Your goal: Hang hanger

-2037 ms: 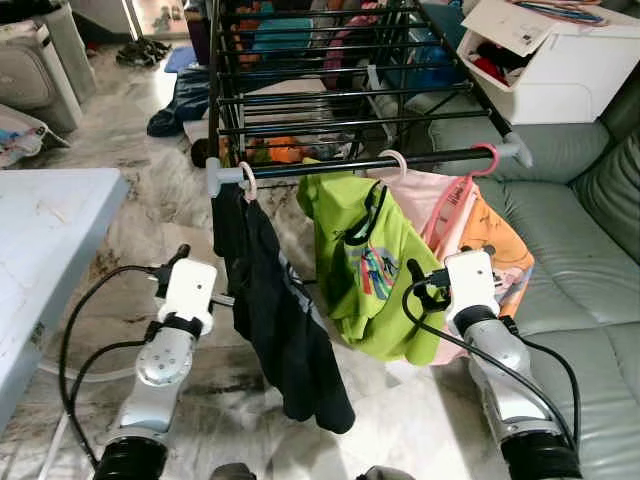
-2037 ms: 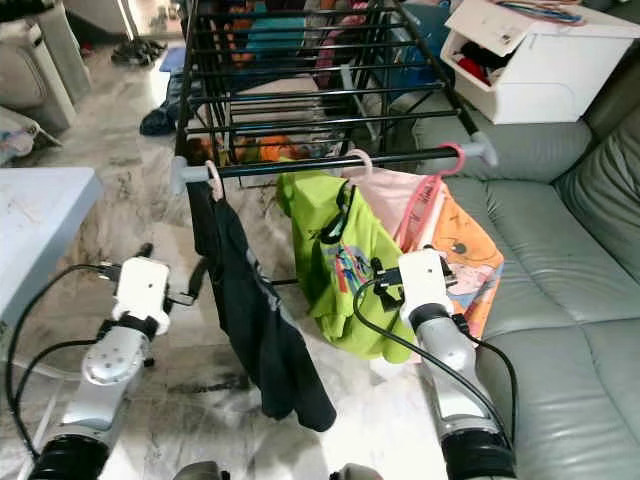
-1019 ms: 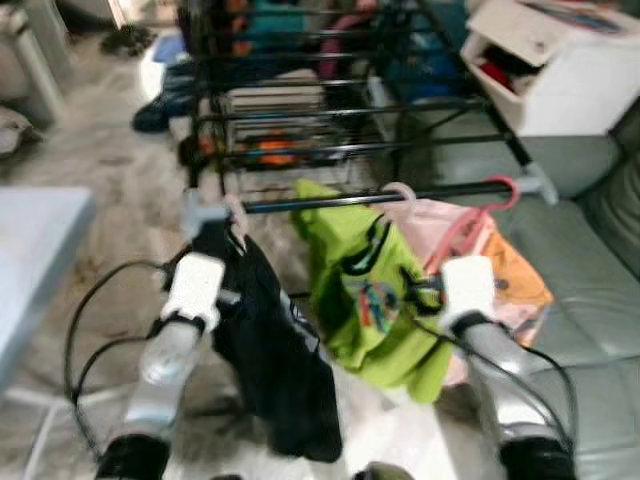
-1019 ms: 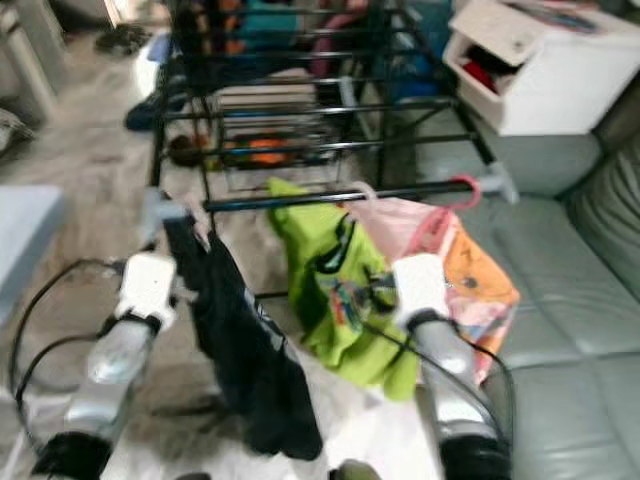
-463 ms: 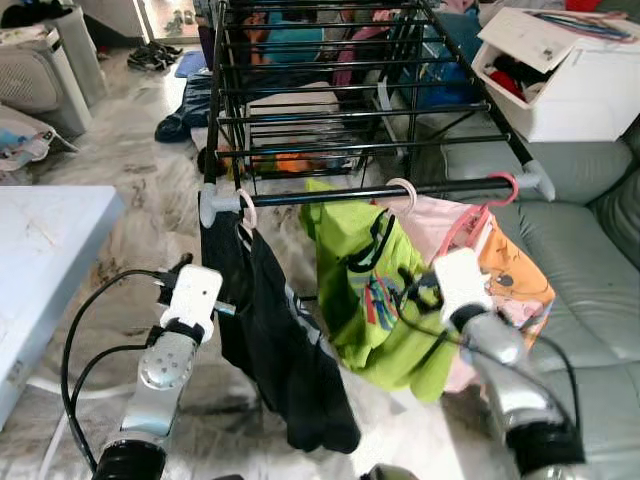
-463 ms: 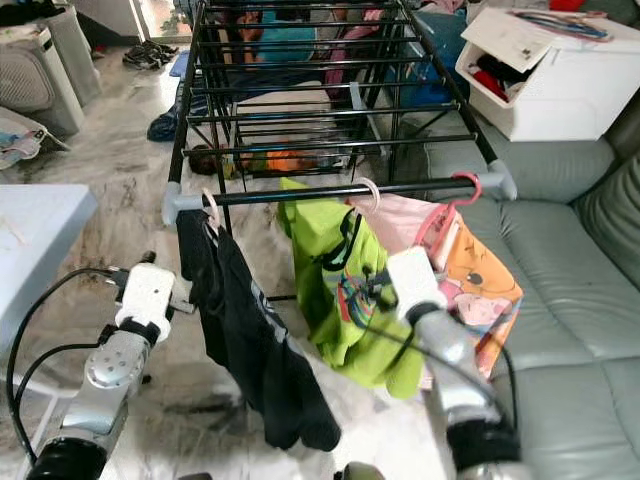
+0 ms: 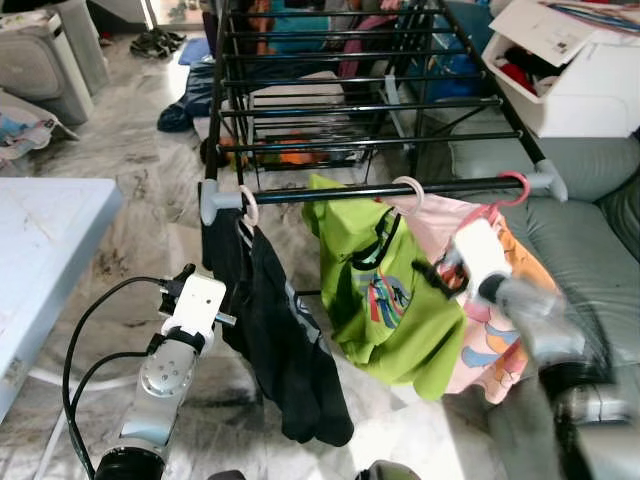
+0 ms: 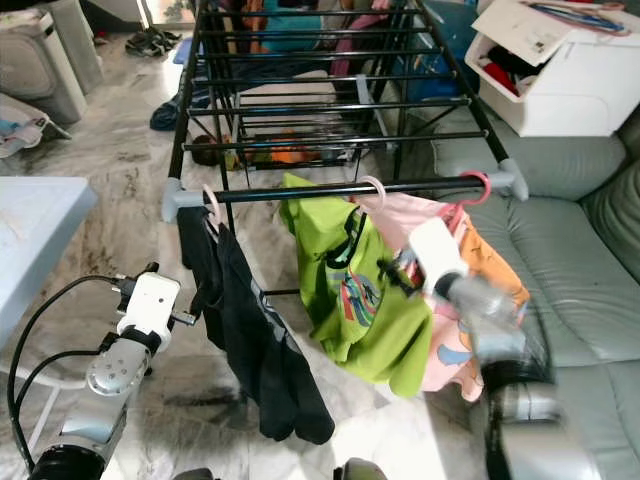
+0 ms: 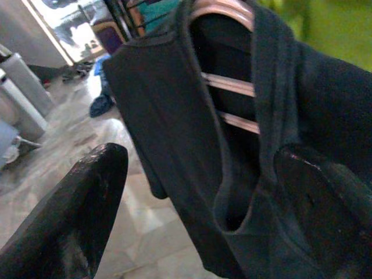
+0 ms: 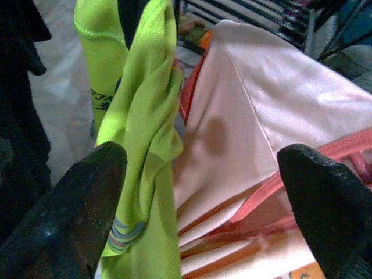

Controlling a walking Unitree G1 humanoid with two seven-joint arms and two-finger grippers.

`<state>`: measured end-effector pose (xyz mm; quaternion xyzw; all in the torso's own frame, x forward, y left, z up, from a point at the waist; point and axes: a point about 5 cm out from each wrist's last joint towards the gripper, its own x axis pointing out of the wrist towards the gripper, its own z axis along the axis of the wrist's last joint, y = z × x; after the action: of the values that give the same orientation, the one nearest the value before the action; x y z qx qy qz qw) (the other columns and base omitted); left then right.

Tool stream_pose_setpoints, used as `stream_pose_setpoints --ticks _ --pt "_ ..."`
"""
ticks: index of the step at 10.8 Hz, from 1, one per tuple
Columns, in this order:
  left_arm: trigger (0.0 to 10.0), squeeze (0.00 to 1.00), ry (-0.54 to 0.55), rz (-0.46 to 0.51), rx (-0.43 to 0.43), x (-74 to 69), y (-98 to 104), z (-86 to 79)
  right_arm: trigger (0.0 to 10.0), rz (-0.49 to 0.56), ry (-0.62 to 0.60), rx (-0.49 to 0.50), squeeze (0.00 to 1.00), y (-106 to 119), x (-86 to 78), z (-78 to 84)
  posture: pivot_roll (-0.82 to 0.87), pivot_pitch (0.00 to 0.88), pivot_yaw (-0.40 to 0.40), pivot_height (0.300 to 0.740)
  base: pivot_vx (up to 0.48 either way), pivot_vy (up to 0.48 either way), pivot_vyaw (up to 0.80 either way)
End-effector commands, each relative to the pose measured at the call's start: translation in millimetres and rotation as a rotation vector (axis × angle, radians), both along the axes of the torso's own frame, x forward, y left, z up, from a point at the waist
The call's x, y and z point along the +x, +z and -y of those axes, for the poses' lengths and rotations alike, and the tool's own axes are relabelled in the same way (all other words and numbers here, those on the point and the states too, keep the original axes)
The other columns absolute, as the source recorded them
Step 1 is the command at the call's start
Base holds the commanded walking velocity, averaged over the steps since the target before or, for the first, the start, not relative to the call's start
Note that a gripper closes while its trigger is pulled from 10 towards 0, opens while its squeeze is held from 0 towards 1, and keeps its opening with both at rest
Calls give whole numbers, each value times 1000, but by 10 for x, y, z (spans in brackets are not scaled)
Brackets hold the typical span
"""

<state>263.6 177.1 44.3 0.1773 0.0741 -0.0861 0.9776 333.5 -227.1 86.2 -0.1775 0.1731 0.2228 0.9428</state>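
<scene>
Drying rack (image 7: 380, 190): right pincer (image 10: 203, 192) spread, beside pink hanger (image 7: 490, 205).

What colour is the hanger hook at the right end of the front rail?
The hanger hook is pinkish red; it shows best in the right eye view.

Silver arms with looping black cables carry white wrist boxes and broad, glossy black jaws.
</scene>
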Motion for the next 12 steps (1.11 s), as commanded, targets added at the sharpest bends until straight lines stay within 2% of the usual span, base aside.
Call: stream_pose_setpoints --ticks 1,2,3,4,6,9,12 --pt "10000 0 -8 -8 6 -3 8 -13 10000 -58 27 1 0 -74 -22 -13 -9 0 -8 740 0 0 0" --pt "10000 0 -11 -12 16 -11 2 -11 10000 -111 51 -27 0 -123 -23 44 0 0 -10 740 0 0 0" --pt "10000 0 -10 -17 16 -15 -2 -8 9333 -153 38 2 0 -137 -22 99 2 0 -11 740 0 0 0" --pt "10000 0 -14 -27 16 -22 -16 0 0 -205 81 20 0 -167 -42 83 2 0 -11 740 0 0 0" --pt "10000 0 -23 -32 18 -17 -20 24 0 -215 169 -12 0 -183 -37 -14 1 0 -11 740 0 0 0" --pt "10000 0 -29 -36 21 -5 -21 37 0 -214 172 -51 0 -182 -19 -18 2 0 -13 740 0 0 0" --pt "10000 0 -39 -42 30 -13 -32 49 0 -208 150 -46 0 -152 28 -49 3 0 -9 740 0 0 0"
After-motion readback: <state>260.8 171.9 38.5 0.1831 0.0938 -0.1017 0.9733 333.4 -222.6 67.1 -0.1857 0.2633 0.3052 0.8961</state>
